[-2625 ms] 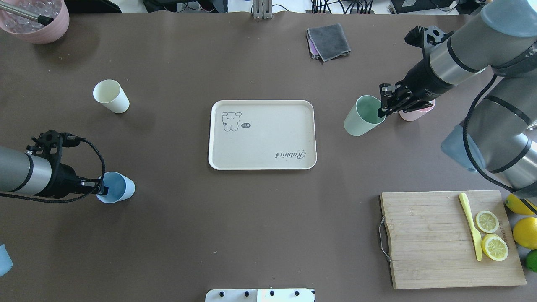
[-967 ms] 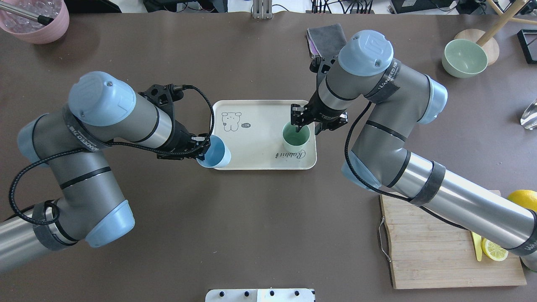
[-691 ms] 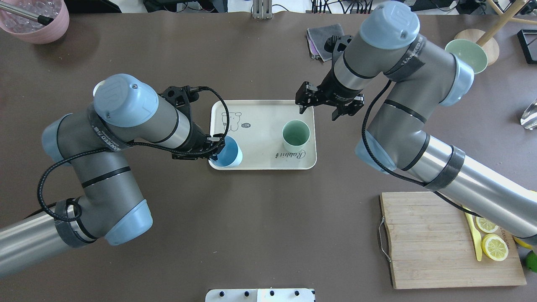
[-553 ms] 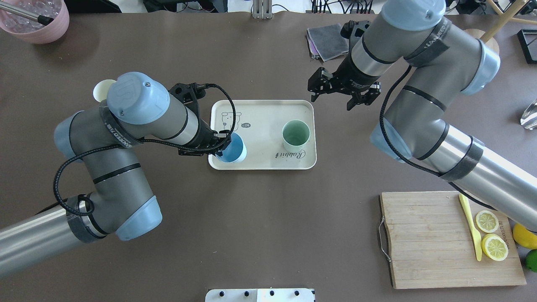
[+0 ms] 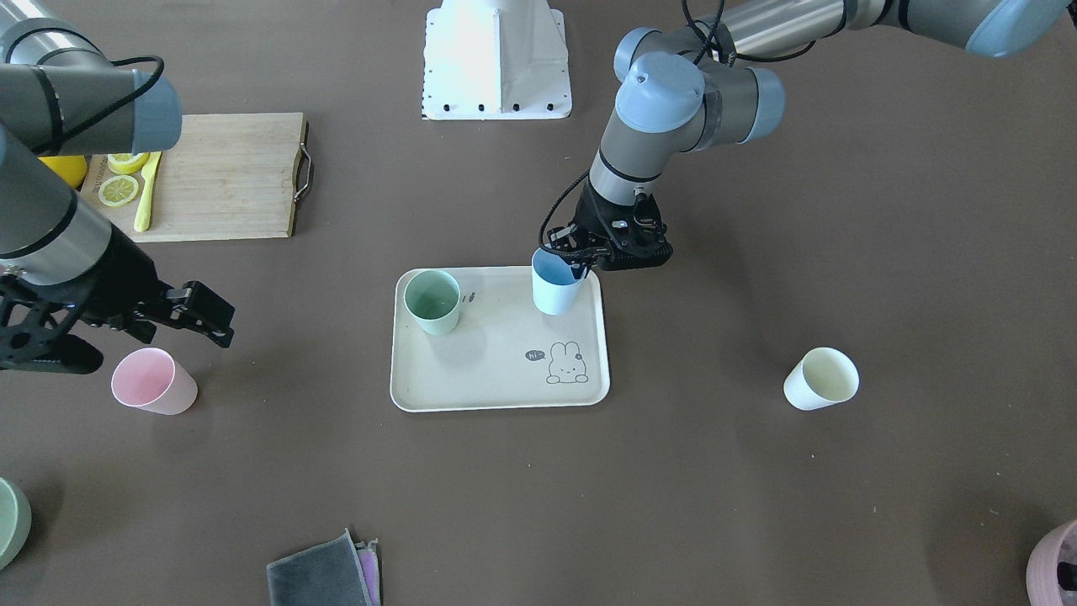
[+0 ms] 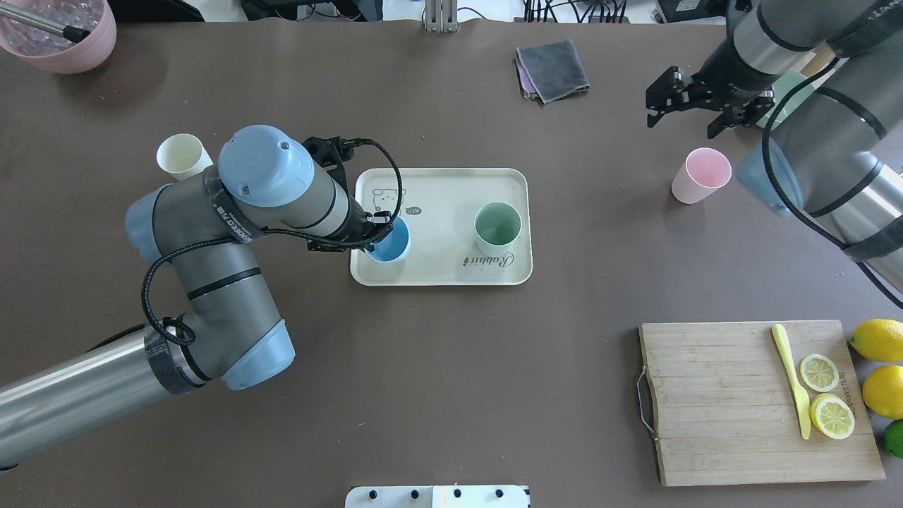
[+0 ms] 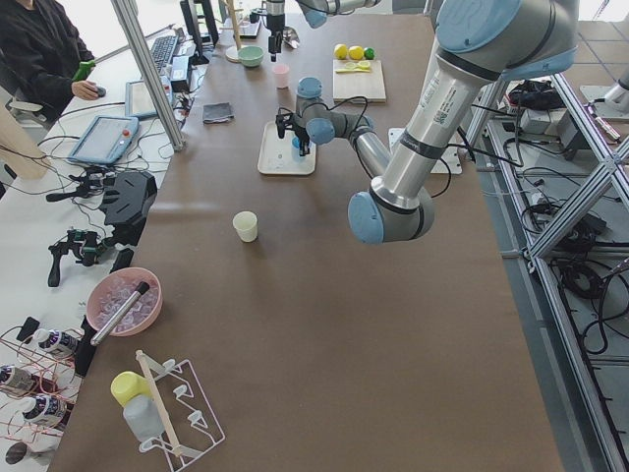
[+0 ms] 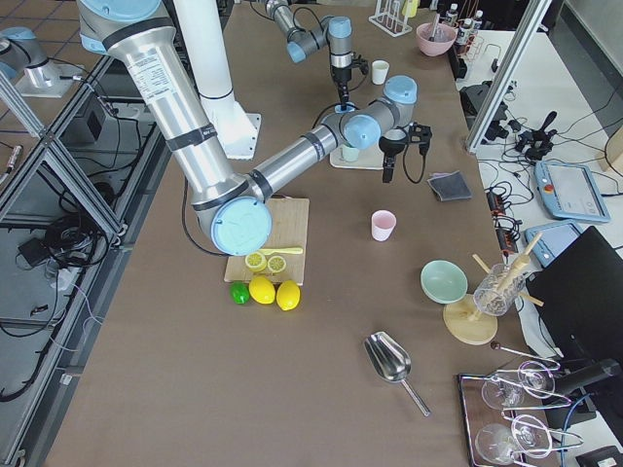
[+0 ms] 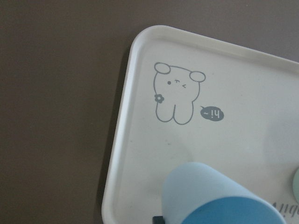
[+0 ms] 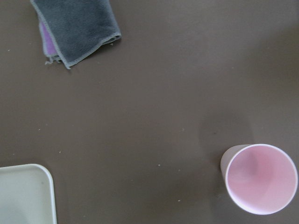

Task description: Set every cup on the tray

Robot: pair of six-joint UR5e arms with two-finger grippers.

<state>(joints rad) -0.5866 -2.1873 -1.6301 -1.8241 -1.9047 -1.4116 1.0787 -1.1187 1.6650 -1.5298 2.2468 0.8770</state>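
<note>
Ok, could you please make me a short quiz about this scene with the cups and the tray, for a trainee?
1. True or false: the mint green cup stands on the tray with nothing gripping it.
2. How many cups stand on the table and not on the tray, and of which colours?
3. What is the left gripper shut on? A. the light blue cup B. the rim of the tray C. nothing

Key
1. True.
2. Two: the pink cup and the cream-yellow cup.
3. A.
</note>
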